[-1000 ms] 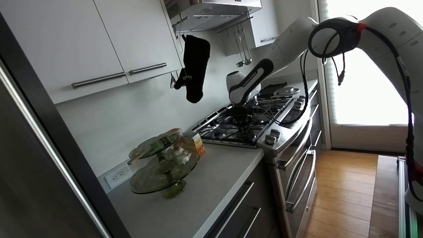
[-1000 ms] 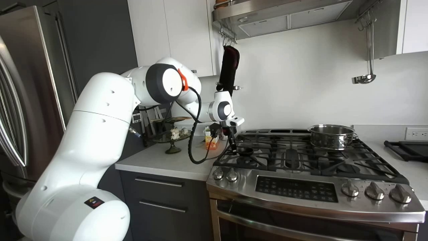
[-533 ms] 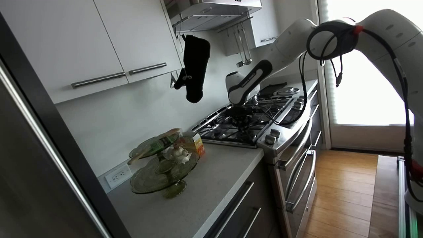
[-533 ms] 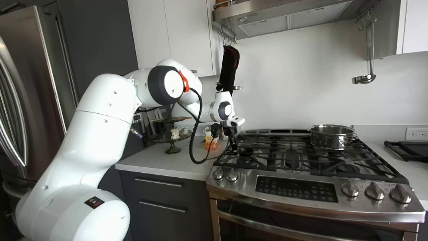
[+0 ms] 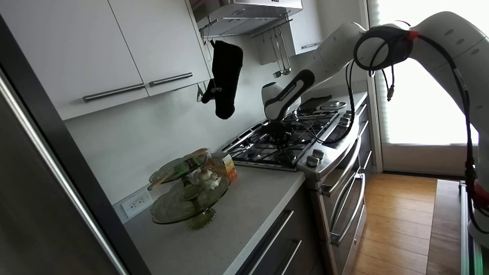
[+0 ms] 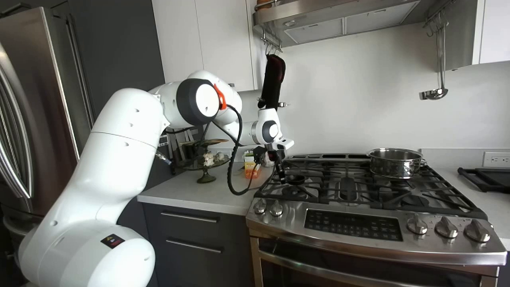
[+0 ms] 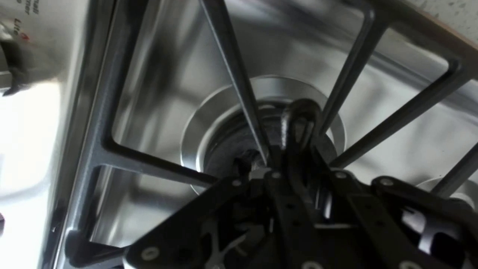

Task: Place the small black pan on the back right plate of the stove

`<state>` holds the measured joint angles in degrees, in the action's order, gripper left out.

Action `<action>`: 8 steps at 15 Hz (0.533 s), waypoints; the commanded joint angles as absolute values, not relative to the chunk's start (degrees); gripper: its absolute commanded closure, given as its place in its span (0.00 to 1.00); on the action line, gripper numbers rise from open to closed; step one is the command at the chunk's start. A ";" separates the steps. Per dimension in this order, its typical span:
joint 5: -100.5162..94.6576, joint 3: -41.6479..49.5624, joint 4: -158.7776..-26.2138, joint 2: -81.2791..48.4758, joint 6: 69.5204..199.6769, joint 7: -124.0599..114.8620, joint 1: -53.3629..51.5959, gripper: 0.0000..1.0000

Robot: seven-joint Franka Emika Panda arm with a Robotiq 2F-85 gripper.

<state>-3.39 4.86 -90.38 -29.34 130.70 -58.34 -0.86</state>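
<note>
White glare, black shadow

In an exterior view the door (image 5: 420,107) burns out white, and the oven mitt (image 5: 229,76) reads flat black. In my wrist view, glare bleaches the stove (image 7: 160,130) at left, its lettering (image 7: 16,27) is blurred, and my hand (image 7: 295,156) lies in shadow.

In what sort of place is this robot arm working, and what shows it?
Most likely a home kitchen: there is a gas stove with a steel pot on it, and a range hood above.
</note>
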 commanded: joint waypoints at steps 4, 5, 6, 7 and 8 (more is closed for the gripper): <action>-5.07 9.89 -93.50 -24.09 136.93 -59.87 -0.93 0.95; -4.97 10.62 -93.55 -23.75 137.51 -59.83 -0.44 0.95; -5.29 11.58 -93.67 -23.57 137.94 -59.94 -0.07 0.95; -5.60 12.71 -93.73 -23.56 138.59 -60.13 0.52 0.95; -5.68 13.60 -93.98 -23.46 138.80 -60.09 1.16 0.95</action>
<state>-4.23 11.42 -90.96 -25.48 136.19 -58.66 -0.05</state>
